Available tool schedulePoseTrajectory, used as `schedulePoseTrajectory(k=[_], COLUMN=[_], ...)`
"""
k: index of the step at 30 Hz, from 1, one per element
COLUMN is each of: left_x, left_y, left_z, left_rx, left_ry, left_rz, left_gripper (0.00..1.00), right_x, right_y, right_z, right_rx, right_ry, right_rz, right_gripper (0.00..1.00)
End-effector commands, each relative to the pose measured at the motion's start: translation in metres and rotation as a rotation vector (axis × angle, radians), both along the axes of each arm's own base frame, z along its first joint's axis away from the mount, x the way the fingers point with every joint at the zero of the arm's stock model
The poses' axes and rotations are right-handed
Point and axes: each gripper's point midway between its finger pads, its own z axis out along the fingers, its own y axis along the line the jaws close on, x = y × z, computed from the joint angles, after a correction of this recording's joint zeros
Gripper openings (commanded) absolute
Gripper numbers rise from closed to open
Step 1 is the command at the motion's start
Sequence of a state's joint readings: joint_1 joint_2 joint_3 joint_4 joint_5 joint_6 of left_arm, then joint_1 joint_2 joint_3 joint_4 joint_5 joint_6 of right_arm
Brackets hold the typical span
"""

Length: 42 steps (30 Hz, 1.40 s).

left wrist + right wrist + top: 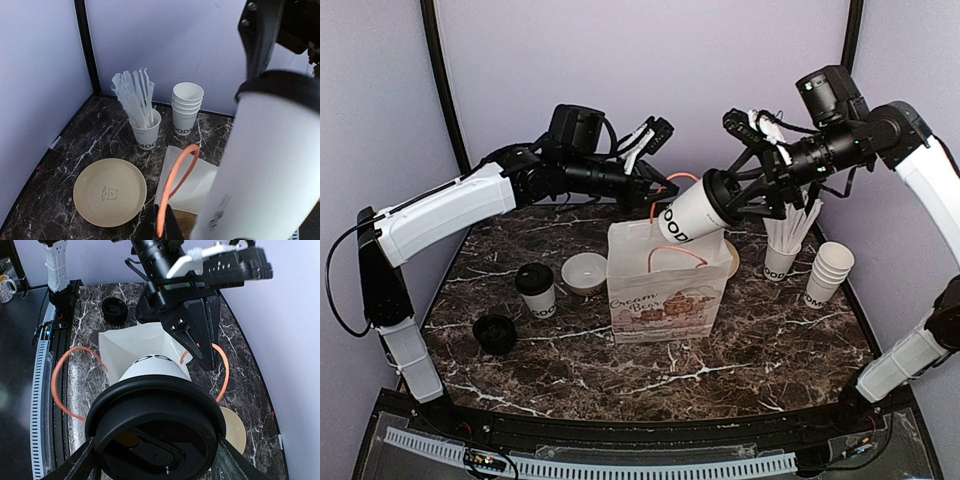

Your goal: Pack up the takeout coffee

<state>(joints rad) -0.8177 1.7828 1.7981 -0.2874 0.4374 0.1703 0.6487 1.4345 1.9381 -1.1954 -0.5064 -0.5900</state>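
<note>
A white paper bag [655, 295] with orange loop handles stands mid-table. My left gripper [653, 190] is shut on its far orange handle [178, 172] and holds it up; in the left wrist view the fingertips [160, 220] pinch the loop. My right gripper [745, 195] is shut on a takeout coffee cup [692, 212] with a black lid [155, 430]. The cup is tilted, base down, over the bag's open mouth [135, 342]. It also fills the right of the left wrist view [265, 170]. The second lidded coffee cup [536, 290] stands upright on the table, left of the bag.
A loose black lid [495, 333] lies front left. A lidless whitish round cup or bowl [585, 272] sits beside the bag. A beige plate [110, 191] lies behind the bag. A cup of white sticks [782, 250] and a stack of lidless cups [828, 272] stand right.
</note>
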Motion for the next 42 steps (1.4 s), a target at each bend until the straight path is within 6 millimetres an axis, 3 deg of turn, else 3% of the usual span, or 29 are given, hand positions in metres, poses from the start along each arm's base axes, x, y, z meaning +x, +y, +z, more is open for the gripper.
schedulePoseTrajectory(k=[1, 11, 16, 20, 25, 29, 32, 35, 40, 42], left_x=[-0.033, -0.052, -0.054, -0.051, -0.055, -0.053, -0.06, -0.054, -0.038, -0.03], left_y=[0.009, 0.024, 0.028, 0.034, 0.055, 0.082, 0.076, 0.072, 0.059, 0.055], left_z=[0.034, 0.04, 0.039, 0.043, 0.034, 0.018, 0.006, -0.002, -0.01, -0.007], left_rx=[-0.049, -0.071, -0.058, -0.055, 0.019, 0.041, 0.05, 0.058, 0.103, 0.118], left_ry=[-0.025, -0.003, -0.009, -0.007, 0.055, 0.197, 0.292, 0.305, 0.267, 0.218], left_rz=[-0.026, 0.012, 0.036, 0.103, 0.307, 0.479, 0.462, 0.485, 0.508, 0.514], left_gripper=[0.0, 0.0, 0.43, 0.56, 0.62, 0.63, 0.63, 0.61, 0.47, 0.32], right_x=[0.021, 0.009, -0.001, -0.005, -0.007, -0.005, -0.005, -0.004, -0.007, -0.012], right_y=[0.018, 0.043, 0.049, 0.047, 0.051, 0.053, 0.054, 0.056, 0.056, 0.056], right_z=[-0.017, -0.071, -0.087, -0.091, -0.083, -0.081, -0.082, -0.08, -0.079, -0.079], right_rx=[-0.086, -0.314, -0.39, -0.425, -0.403, -0.394, -0.393, -0.386, -0.377, -0.367], right_ry=[-0.085, -0.226, -0.254, -0.264, -0.261, -0.261, -0.256, -0.256, -0.252, -0.236], right_rz=[-0.071, -0.031, 0.034, 0.061, 0.074, 0.063, 0.061, 0.056, 0.063, 0.089], right_gripper=[0.61, 0.6, 0.6, 0.59, 0.6, 0.6, 0.6, 0.59, 0.6, 0.6])
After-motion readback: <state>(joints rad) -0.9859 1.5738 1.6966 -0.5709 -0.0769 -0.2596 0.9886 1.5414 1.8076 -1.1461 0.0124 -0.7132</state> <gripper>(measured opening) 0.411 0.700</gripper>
